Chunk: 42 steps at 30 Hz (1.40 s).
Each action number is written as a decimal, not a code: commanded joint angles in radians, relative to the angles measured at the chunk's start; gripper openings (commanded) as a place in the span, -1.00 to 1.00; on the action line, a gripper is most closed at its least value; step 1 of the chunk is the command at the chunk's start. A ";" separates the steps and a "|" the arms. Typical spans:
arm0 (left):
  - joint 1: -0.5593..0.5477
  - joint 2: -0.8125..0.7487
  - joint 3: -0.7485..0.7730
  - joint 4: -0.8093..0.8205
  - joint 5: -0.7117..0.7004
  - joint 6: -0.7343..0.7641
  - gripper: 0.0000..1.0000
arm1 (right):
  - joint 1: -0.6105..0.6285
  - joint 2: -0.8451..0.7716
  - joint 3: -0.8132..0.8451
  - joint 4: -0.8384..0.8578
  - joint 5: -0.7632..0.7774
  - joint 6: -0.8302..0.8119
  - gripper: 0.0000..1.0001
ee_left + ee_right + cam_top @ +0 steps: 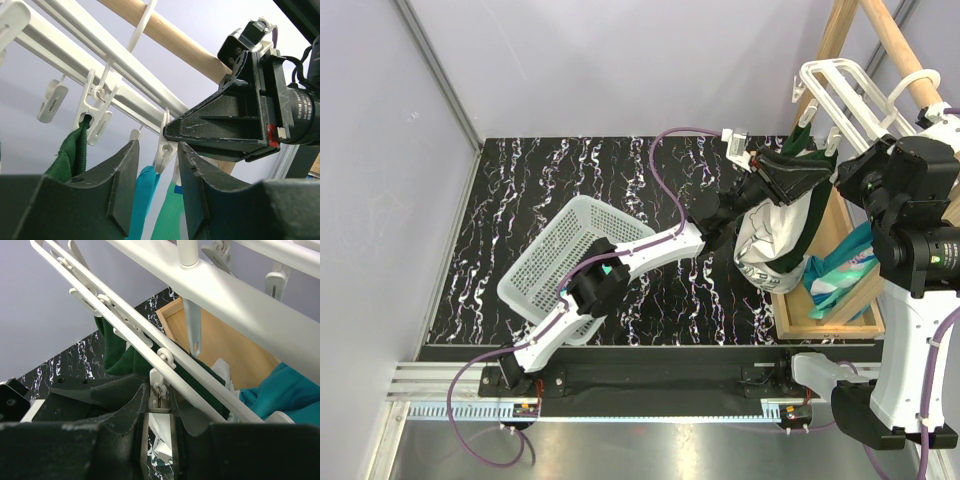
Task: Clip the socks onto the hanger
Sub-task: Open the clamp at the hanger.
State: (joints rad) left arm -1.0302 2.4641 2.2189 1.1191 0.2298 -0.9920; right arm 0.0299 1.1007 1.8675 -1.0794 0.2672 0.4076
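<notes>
Near left: white mesh basket (565, 258) on black marbled table (500, 200). Left gripper (156, 200), fingers narrowly parted, a white clip (164, 145) just above the gap; whether it grips the sock (768, 245) hanging below, cannot tell. Right gripper (159, 415) pinched on a clip (159, 390). Hanger (855, 90), far right, bars running near-to-far. Wooden rack (880, 30) behind; grey walls close.

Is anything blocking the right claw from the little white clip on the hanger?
Nothing visible does. In the right wrist view the clip already sits between the fingers of the right gripper, dangling from the hanger.
</notes>
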 commanded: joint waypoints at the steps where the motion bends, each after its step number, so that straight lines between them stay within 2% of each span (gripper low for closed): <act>1: -0.002 -0.007 0.015 0.071 0.019 -0.004 -0.09 | 0.001 0.011 0.005 -0.083 -0.072 0.031 -0.85; 7: -0.011 -0.008 0.027 0.038 0.054 0.032 0.01 | 0.001 0.013 0.004 -0.083 -0.088 0.042 -0.85; 12: -0.016 -0.005 0.022 0.034 0.071 0.047 0.01 | 0.001 0.010 0.005 -0.085 -0.092 0.051 -0.85; 19: -0.019 -0.001 0.041 0.028 0.075 0.061 -0.24 | 0.001 0.007 -0.005 -0.086 -0.095 0.048 -0.84; 23: -0.019 -0.005 0.051 0.016 0.071 0.053 -0.55 | 0.002 0.002 -0.014 -0.083 -0.094 0.050 -0.81; 24: -0.019 -0.007 0.048 0.016 0.062 0.043 -0.73 | 0.001 0.002 -0.014 -0.082 -0.095 0.050 -0.79; 26: -0.018 -0.011 0.013 0.028 0.028 -0.011 -0.95 | 0.001 0.001 -0.019 -0.082 -0.098 0.048 -0.64; 27: -0.016 -0.017 0.005 0.047 0.017 -0.031 -1.00 | 0.002 -0.002 -0.022 -0.079 -0.098 0.048 -0.58; 31: -0.010 -0.079 -0.077 0.018 0.011 -0.059 -1.00 | 0.001 -0.005 -0.019 -0.071 -0.138 0.053 -0.16; 36: 0.013 -0.120 -0.116 0.027 0.071 -0.094 -1.00 | 0.001 -0.001 0.021 -0.079 -0.132 0.031 0.04; 39: 0.025 -0.119 -0.122 0.045 0.092 -0.172 -1.00 | 0.001 -0.012 0.025 -0.067 -0.112 0.011 0.10; 42: 0.039 -0.114 -0.136 0.065 0.091 -0.317 -1.00 | 0.001 -0.022 0.015 -0.051 -0.095 -0.018 0.15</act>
State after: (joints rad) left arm -1.0164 2.4039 2.0998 1.1053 0.2733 -1.1580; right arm 0.0326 1.0950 1.8629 -1.1412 0.1448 0.4187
